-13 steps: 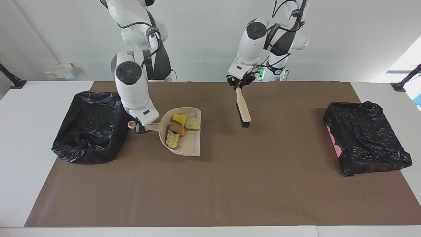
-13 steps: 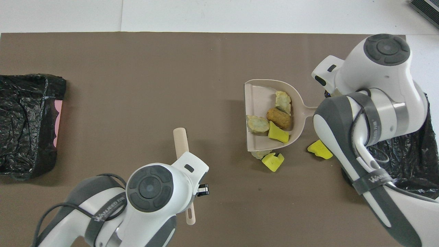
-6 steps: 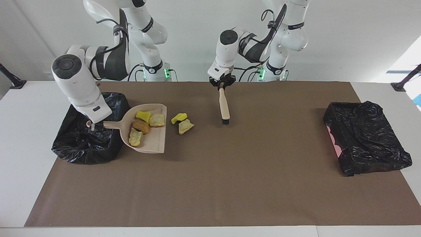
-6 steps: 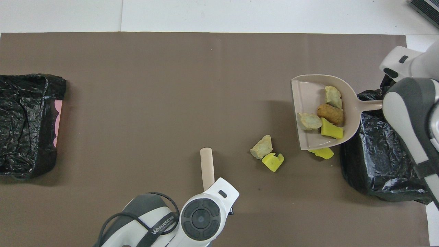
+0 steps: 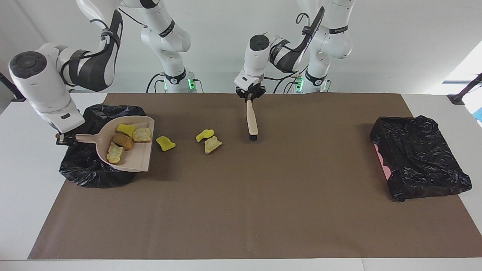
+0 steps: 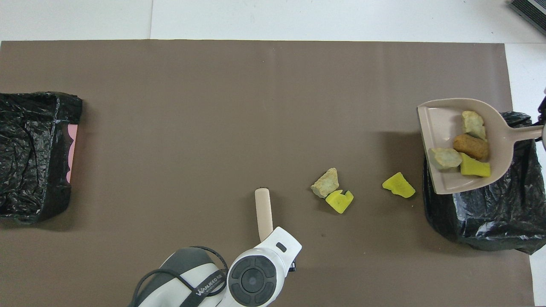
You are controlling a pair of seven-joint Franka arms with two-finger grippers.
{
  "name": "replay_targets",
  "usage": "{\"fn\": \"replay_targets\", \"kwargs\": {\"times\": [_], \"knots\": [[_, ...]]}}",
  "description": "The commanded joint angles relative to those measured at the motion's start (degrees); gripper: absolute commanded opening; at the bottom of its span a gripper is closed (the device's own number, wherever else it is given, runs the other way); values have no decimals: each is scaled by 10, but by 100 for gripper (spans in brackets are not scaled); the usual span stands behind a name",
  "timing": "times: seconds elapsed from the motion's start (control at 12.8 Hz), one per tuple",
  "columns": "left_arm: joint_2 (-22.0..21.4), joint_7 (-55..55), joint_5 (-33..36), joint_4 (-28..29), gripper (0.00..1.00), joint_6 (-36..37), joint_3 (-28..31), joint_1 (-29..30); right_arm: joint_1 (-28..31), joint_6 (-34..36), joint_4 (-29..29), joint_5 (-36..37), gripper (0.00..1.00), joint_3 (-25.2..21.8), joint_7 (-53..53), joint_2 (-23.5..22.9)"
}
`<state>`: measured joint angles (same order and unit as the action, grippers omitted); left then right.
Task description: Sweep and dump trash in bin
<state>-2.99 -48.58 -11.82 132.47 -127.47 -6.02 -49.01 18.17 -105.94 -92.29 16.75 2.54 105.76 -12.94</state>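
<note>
Trash lumps, yellow spongy, tan perhaps bread-like

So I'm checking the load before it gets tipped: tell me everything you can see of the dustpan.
The dustpan is beige, plastic-looking, a flat scoop with raised side walls, a rounded back and a slim straight handle. The right gripper is shut on that handle and holds the pan in the air, roughly level, over the black-lined bin at the right arm's end of the table. Its open lip points toward the table's middle. Four pieces of trash lie in it: one yellow, one brown, two pale tan.
</note>
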Motion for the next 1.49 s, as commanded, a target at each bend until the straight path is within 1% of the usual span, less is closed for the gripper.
{"fn": "replay_targets", "kwargs": {"times": [0.0, 0.23, 0.39, 0.47, 0.63, 0.7, 0.78, 0.86, 0.94, 1.02, 1.1, 1.17, 1.33, 1.41], "knots": [[4, -9, -7, 13, 0, -22, 8, -12, 51, -22, -17, 24, 0, 8, 60, 19], [2, -28, -12, 22, 0, -22, 8, -12, 78, -65, -63, 87, 0, 8, 76, 48], [3, -28, -12, 22, 0, -23, 8, -12, 88, -117, -110, 100, 0, 7, 81, 74], [3, -26, -12, 22, 4, -23, 8, -12, 89, -144, -139, 121, 0, 7, 76, 88], [4, -14, -12, 22, 56, -24, 9, -12, 81, -167, -185, 168, 0, 8, 61, 112], [4, -15, -13, 22, 63, -24, 9, -12, 70, -170, -203, 198, 0, 9, 46, 121], [4, -16, -12, 22, 68, -23, 9, -12, 46, -168, -213, 241, 0, 9, 4, 128], [4, -16, -12, 20, 70, -19, 9, -11, 38, -162, -218, 277, 0, 9, -44, 134], [4, -17, -12, 18, 74, -15, 10, -9, 38, -162, -226, 289, 0, 9, -72, 142], [4, -16, -12, 17, 81, -14, 11, -3, 41, -166, -234, 291, 0, 8, -86, 151], [3, -14, -12, 13, 90, -13, 12, 5, 46, -168, -240, 297, 0, 8, -98, 158], [2, -13, -10, 5, 91, -10, 14, 24, 46, -167, -241, 313, 0, 8, -112, 167], [4, -5, -1, -13, 92, 18, 14, 69, 48, -161, -244, 339, 0, 8, -140, 188], [3, 23, 1, -18, 92, 26, 14, 90, 57, -158, -246, 343, 0, 8, -142, 198]]}}
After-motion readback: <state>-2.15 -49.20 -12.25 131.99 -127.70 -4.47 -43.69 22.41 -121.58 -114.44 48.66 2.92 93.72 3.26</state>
